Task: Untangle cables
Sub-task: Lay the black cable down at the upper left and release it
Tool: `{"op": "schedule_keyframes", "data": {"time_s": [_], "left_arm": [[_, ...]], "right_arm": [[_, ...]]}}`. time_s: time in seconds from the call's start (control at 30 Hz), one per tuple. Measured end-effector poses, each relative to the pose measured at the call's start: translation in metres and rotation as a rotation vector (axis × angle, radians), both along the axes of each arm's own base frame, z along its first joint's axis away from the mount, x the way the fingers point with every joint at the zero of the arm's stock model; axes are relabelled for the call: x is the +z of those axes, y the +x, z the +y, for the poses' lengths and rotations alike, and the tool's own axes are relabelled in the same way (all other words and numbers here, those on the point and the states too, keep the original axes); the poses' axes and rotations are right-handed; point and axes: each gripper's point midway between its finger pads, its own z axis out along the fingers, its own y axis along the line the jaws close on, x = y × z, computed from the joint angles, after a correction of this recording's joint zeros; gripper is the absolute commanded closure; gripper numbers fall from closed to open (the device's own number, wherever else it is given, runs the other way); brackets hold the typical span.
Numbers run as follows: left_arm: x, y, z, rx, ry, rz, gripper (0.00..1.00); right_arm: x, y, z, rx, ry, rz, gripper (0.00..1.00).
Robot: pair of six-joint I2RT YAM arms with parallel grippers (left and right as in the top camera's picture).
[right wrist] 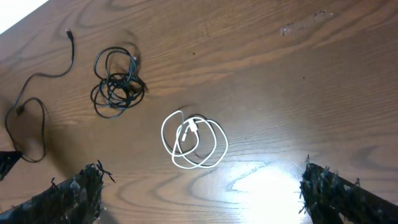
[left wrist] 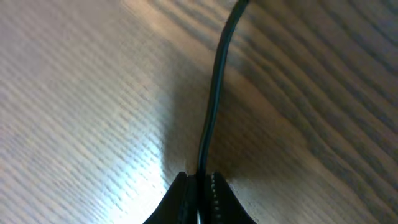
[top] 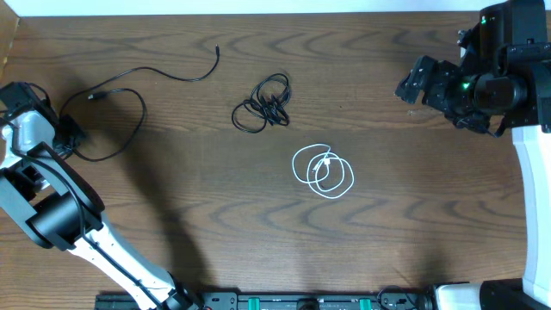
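One black cable (top: 143, 116) lies strung out at the far left of the table, running in a loop and a long tail toward the back. My left gripper (top: 69, 138) is shut on this cable at the loop's left end. In the left wrist view the cable (left wrist: 214, 93) runs straight out from between the closed jaws (left wrist: 199, 180). A second black cable (top: 264, 103) sits as a small coiled bundle at the middle back. The white cable (top: 323, 170) lies in loose loops right of centre. My right gripper (top: 417, 82) hovers open at the far right, holding nothing; its wrist view shows the white cable (right wrist: 194, 140) and the black bundle (right wrist: 116, 81).
The table's back edge (top: 258, 10) runs along the top of the overhead view. The left arm's white body (top: 60, 215) stretches along the front left, and a black base rail (top: 301, 301) lines the front edge.
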Motion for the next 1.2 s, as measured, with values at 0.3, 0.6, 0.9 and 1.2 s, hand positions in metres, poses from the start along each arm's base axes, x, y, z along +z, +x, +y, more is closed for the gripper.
{"op": "schedule_keyframes", "data": {"time_s": [0.3,0.6,0.9,1.2], "left_arm": [[0.064,0.07,0.015,-0.113,0.174,-0.183,0.93],[0.238,0.155,0.01,-0.199,0.44,-0.571,0.02],[0.186,0.106,0.024,-0.123,0.321,-0.373,0.02],[0.135,0.074,-0.019,-0.138,0.118,-0.173,0.02]], "right_arm": [[0.0,0.001,0.0,0.0,0.001,-0.003,0.01],[0.0,0.0,0.0,0.0,0.0,-0.001,0.01],[-0.001,-0.001,0.0,0.0,-0.001,0.005,0.01],[-0.004,-0.009,-0.001,0.0,-0.004,0.04,0.01]]}}
